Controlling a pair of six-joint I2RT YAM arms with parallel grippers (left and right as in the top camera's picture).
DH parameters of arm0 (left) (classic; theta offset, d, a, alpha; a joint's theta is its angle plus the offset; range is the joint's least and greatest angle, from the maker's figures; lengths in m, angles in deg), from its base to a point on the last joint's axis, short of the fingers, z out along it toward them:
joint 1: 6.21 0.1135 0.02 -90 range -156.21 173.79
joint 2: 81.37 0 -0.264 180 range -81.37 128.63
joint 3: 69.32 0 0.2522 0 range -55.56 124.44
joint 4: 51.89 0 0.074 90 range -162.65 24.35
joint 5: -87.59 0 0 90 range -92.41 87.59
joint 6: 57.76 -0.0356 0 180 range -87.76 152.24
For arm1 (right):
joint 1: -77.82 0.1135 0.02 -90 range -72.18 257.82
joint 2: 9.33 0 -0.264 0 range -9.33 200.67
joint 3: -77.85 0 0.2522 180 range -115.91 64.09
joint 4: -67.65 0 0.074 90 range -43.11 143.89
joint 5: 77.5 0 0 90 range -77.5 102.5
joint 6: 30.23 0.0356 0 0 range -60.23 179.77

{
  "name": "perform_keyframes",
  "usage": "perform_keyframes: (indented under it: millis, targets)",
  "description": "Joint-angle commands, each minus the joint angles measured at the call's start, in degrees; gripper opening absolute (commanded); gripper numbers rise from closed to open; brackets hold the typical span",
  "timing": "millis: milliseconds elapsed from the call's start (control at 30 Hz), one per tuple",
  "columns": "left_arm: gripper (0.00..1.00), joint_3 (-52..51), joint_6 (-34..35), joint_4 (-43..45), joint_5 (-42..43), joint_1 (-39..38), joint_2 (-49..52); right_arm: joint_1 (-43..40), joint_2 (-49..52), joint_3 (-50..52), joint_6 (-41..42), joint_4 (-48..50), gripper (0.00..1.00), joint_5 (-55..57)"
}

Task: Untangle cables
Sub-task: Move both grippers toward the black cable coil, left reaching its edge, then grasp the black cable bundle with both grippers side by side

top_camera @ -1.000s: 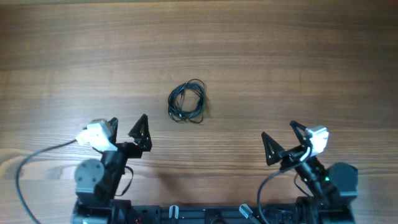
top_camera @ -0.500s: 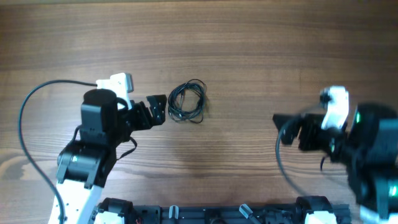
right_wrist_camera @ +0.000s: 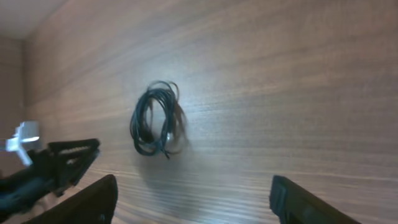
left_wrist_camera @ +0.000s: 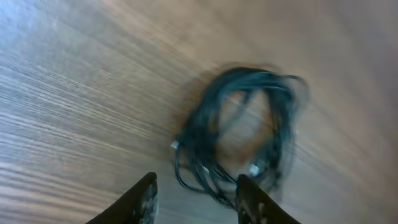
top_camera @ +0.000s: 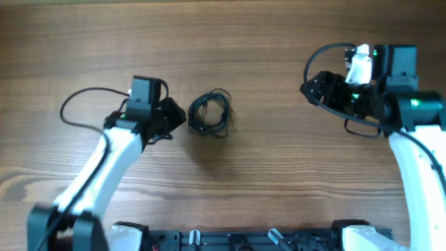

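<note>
The cables lie in one small tight coil of thin black wire on the wooden table. In the left wrist view the coil is blurred, with tiny pale plug ends showing. My left gripper is just left of the coil with its tips almost at the edge. Its jaws stand partly apart, with nothing gripped and the nearest strands just ahead of the right finger. My right gripper hovers far to the coil's right, wide open and empty. From there the coil is seen at a distance.
The wood-grain table stretches all round the coil. The arms' own thicker black leads loop beside each wrist. The arm bases sit along the near edge. The left gripper shows at the left of the right wrist view.
Both arms have swung out from the near edge. The left gripper has come up to the coil's left side with narrower jaws. The right gripper has moved up to the far right.
</note>
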State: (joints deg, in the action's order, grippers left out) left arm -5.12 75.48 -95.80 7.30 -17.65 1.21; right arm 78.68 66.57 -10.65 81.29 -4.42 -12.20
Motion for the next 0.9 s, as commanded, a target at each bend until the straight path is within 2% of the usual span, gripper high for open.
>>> perform_keyframes:
  millis: [0,133,333,567,600,633,700,733,800,867]
  targets:
    - [0.4,0.59,8.28,5.64,-2.14,-2.19,7.8,-0.09,3.13,-1.01,0.94,-1.14,0.77,-1.07]
    - [0.4,0.59,8.52,12.92,-2.32,-3.34,14.36,-0.09,4.04,-1.01,0.94,-1.36,0.76,-1.07]
    - [0.17,0.59,8.66,13.4,-3.15,-3.37,20.0,-0.09,4.04,-1.01,0.92,-1.33,0.77,-1.03]
    - [0.08,0.59,8.61,16.94,-5.79,-6.91,24.17,-0.09,4.04,-1.01,0.85,-1.84,0.77,-1.03]
    - [0.04,0.57,7.56,17.33,-5.97,-7.98,24.76,-0.09,4.04,-1.01,0.66,-1.9,0.77,-1.03]
    - [0.04,0.59,5.99,17.33,-5.99,-8.74,24.85,-0.09,4.04,-1.01,0.26,-1.99,0.77,-1.05]
    - [0.04,0.59,4.44,17.35,-7.34,-9.9,23.54,-0.07,4.04,-0.98,-1.57,-2.34,0.77,-1.27]
    - [0.04,0.59,2.67,17.33,-7.39,-9.75,21.2,0.04,4.04,-1.01,-3.56,-2.36,0.75,-2.45]
    - [0.04,0.59,-2.69,16.83,-6.01,-9.03,14.53,1.16,3.76,-1.01,-10.25,-2.08,0.63,-8.2]
    - [0.04,0.59,-8.26,16.65,-2.97,-8.85,6.51,3.23,3.17,-1.01,-11.08,-0.74,0.61,-8.76]
